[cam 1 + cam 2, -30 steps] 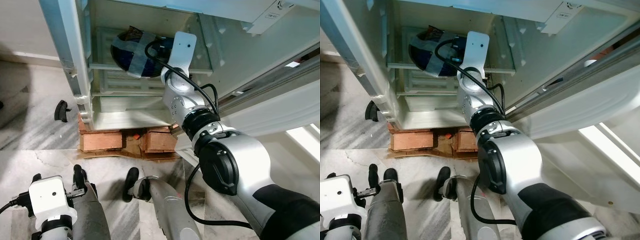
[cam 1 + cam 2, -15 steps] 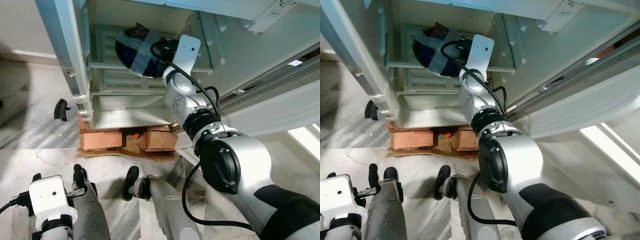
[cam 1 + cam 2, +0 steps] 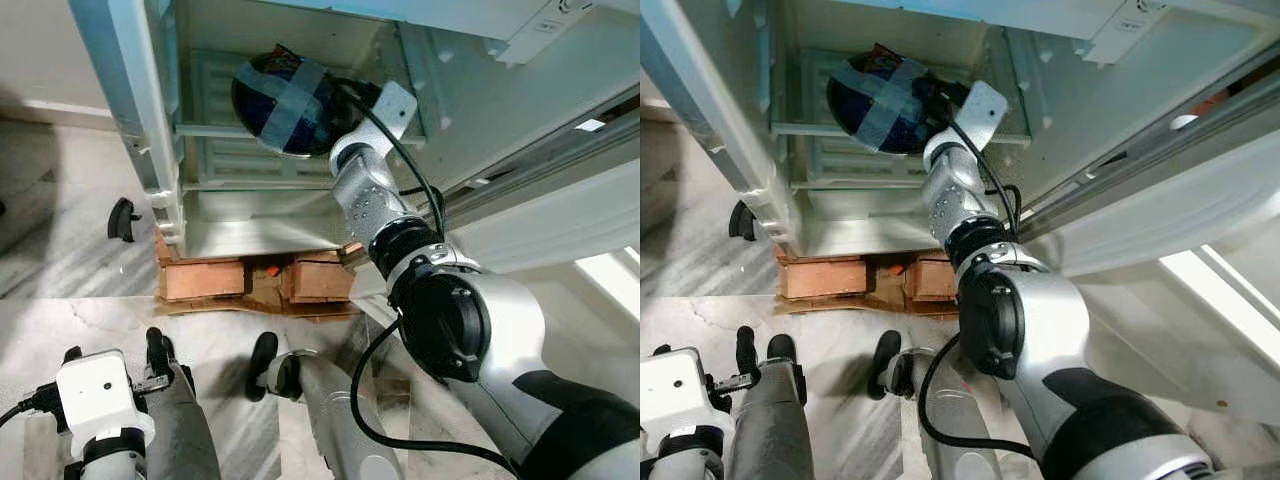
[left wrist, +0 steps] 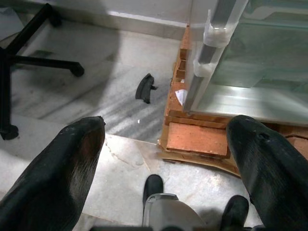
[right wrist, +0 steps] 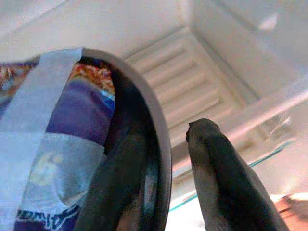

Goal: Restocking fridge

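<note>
A dark bowl [image 3: 285, 88] with pale tape crossed over its top holds a purple and blue packet. It is inside the open fridge, over the glass shelf [image 3: 200, 128], with its taped top facing me. My right gripper [image 5: 163, 144] reaches into the fridge and is shut on the bowl's [image 5: 72, 139] right rim, one finger inside [image 5: 127, 163] and one outside [image 5: 216, 159]. My left gripper [image 4: 166, 130] hangs low over the marble floor, open, with nothing between its fingers.
The fridge stands on bricks [image 3: 205, 280] and cardboard. Its open door [image 3: 540, 200] stretches along my right side. A small black piece [image 3: 122, 220] lies on the floor at the left. A chair base [image 4: 29, 62] stands farther left. My feet [image 3: 262, 365] are near the bricks.
My right wrist has swung to the right, and the bowl has shifted a little and turned over the shelf. The left arm has not moved.
</note>
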Robot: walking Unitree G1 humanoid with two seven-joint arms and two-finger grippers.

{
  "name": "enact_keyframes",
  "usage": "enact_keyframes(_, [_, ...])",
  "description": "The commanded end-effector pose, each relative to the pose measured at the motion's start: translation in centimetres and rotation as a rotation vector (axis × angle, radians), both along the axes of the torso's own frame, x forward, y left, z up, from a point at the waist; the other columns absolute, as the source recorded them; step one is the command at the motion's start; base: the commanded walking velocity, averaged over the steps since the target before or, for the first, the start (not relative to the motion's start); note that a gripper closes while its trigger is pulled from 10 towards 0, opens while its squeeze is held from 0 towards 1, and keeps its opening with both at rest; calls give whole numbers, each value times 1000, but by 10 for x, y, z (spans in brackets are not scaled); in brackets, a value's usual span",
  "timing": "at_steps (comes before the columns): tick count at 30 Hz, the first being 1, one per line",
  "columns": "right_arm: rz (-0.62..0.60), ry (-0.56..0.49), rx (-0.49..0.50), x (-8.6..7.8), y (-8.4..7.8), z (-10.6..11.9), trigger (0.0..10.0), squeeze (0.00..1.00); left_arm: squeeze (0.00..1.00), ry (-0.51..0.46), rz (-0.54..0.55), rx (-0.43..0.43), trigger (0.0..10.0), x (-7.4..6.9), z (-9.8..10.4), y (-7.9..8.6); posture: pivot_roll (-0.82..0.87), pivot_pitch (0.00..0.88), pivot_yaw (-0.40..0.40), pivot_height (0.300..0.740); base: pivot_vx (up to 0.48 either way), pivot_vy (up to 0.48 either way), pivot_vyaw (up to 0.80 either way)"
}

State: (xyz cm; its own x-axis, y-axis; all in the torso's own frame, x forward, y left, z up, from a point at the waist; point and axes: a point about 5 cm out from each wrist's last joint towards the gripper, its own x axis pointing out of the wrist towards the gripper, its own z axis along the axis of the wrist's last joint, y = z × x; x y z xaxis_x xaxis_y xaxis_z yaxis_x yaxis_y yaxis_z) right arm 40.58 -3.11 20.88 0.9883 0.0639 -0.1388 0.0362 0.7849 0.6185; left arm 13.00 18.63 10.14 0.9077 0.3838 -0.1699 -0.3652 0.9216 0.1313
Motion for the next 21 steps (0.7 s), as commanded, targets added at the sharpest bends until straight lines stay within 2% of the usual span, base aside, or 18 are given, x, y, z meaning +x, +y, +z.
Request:
enact_keyframes(1, [9, 8, 75, 0, 3, 3, 10000, 1000, 0, 41, 17, -18, 10000, -4, -8, -1, 354, 486, -370, 740, 0, 0, 0])
enact_keyframes(11, [17, 0, 192, 3, -2, 7, 10000, 1000, 0, 35, 17, -21, 10000, 2, -10, -1, 350, 474, -367, 740, 0, 0, 0])
enact_keyframes(16, [42, -40, 188, 5, -4, 14, 10000, 1000, 0, 21, 14, -15, 10000, 8, -10, 2, 347, 451, -362, 740, 0, 0, 0])
enact_keyframes(21, [49, -91, 117, 10, -18, 21, 10000, 1000, 0, -4, 2, -6, 10000, 22, -10, 6, 327, 412, -353, 740, 0, 0, 0])
